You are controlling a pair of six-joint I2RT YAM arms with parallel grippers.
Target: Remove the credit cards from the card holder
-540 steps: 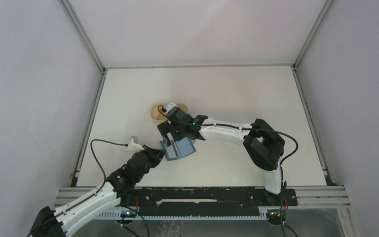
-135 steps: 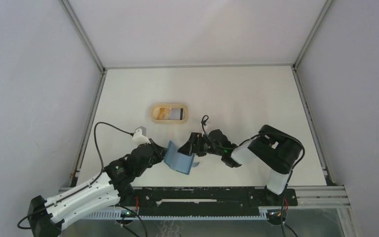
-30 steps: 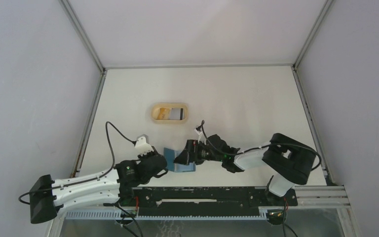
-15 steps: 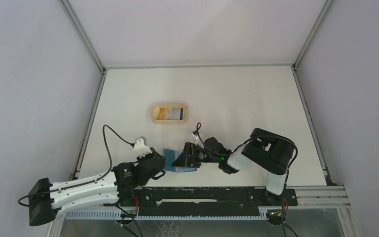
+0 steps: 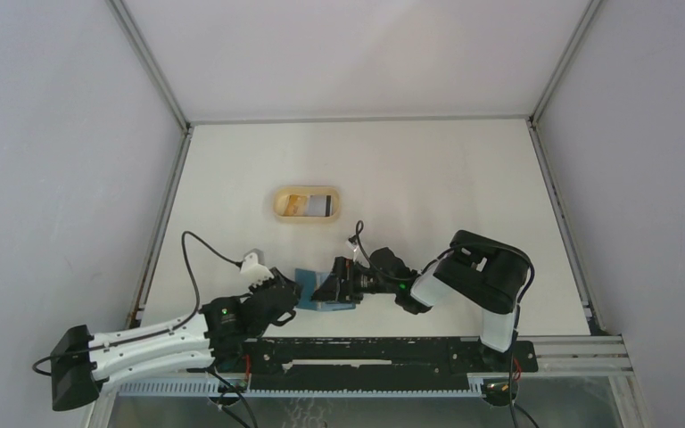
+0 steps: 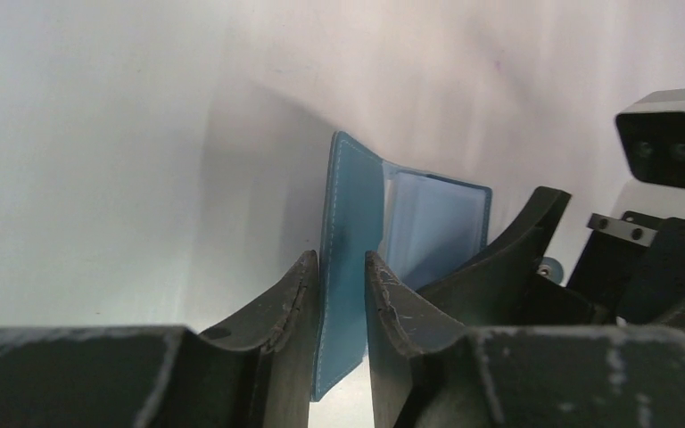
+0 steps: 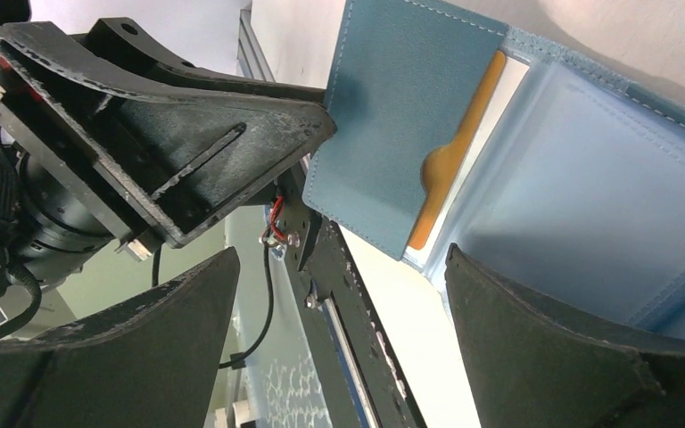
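One card holder [image 7: 392, 116] — one card [image 7: 446, 169] (orange)

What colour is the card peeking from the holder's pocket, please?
The card is orange-yellow; right wrist view shows it best.

Teal card holder [image 5: 325, 291] held open, on the near side of the tan dish [image 5: 277, 205].
An orange credit card [image 7: 458, 153] is tucked in its pocket; two cards [image 5: 308, 204] are seen inside the dish.
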